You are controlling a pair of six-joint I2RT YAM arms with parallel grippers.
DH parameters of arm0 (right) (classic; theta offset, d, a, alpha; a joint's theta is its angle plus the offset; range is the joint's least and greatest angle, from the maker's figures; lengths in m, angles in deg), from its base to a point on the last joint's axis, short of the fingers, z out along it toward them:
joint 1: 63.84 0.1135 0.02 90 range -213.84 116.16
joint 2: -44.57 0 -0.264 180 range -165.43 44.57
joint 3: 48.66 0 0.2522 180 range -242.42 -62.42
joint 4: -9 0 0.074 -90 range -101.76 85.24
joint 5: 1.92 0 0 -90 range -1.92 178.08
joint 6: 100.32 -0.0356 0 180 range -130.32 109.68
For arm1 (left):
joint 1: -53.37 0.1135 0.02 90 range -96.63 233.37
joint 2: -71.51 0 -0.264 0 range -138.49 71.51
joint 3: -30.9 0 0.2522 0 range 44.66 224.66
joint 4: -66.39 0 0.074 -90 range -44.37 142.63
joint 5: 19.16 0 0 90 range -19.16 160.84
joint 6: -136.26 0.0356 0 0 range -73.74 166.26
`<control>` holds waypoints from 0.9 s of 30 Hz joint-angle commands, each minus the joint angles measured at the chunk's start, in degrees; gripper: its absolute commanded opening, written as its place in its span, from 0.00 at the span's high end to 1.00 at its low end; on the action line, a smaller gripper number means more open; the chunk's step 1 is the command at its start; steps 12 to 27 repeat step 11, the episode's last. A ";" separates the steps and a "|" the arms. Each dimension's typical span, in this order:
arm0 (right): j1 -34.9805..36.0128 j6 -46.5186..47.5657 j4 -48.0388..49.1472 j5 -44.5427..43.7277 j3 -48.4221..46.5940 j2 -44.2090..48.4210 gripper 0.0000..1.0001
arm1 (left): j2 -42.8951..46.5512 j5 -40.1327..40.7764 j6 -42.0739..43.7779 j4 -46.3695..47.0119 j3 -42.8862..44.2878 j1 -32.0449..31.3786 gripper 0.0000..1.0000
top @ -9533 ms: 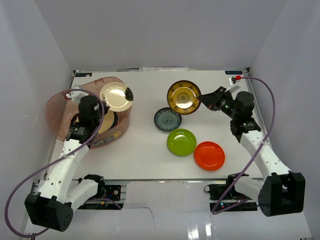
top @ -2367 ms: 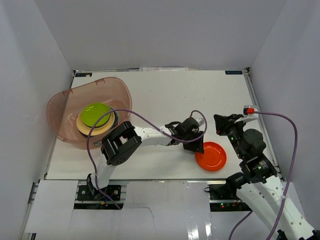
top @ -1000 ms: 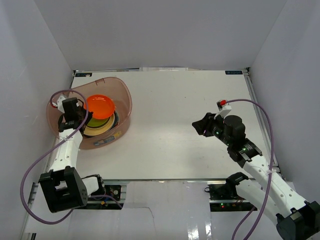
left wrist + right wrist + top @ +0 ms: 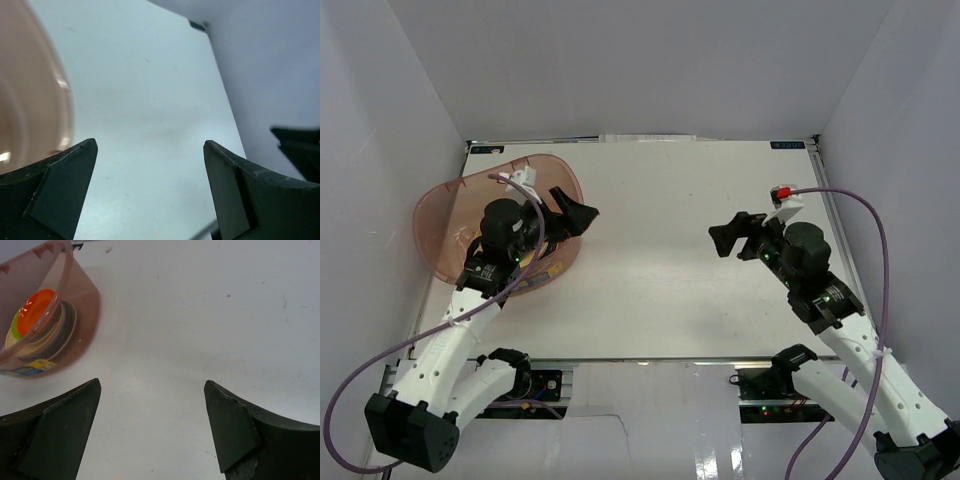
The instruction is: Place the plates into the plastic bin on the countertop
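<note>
- Left fingers point(image 4: 55, 195) are spread wide with nothing between them; right fingers point(image 4: 235, 425) are likewise wide apart and empty.
- The plates point(image 4: 35, 320) sit stacked inside the plastic bin point(image 4: 85, 295), at the left of the counter point(image 4: 660, 190); no view shows a plate out on the counter.
- The loading step looks finished. The next move seems to call only for lifting the left fingers away from the bin's right rim without knocking it.
- The right wrist view shows the stack through the bin wall: orange plate point(image 4: 39, 305) on top, green plate point(image 4: 17, 321) just beneath, paler ones below.
- The top view hides most of that stack under the left arm point(image 4: 505, 240), yet it shows the right fingers well apart from the bin.
- The left wrist view gives only a curve of bin wall and bare counter.
</note>
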 commanded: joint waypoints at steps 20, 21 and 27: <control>0.18 3.96 12.92 -10.50 6.80 13.72 0.10 | 2.53 -12.17 6.25 3.46 2.92 -10.01 0.02; 0.18 3.96 12.92 -10.50 6.80 13.72 0.10 | 2.53 -12.17 6.25 3.46 2.92 -10.01 0.02; 0.18 3.96 12.92 -10.50 6.80 13.72 0.10 | 2.53 -12.17 6.25 3.46 2.92 -10.01 0.02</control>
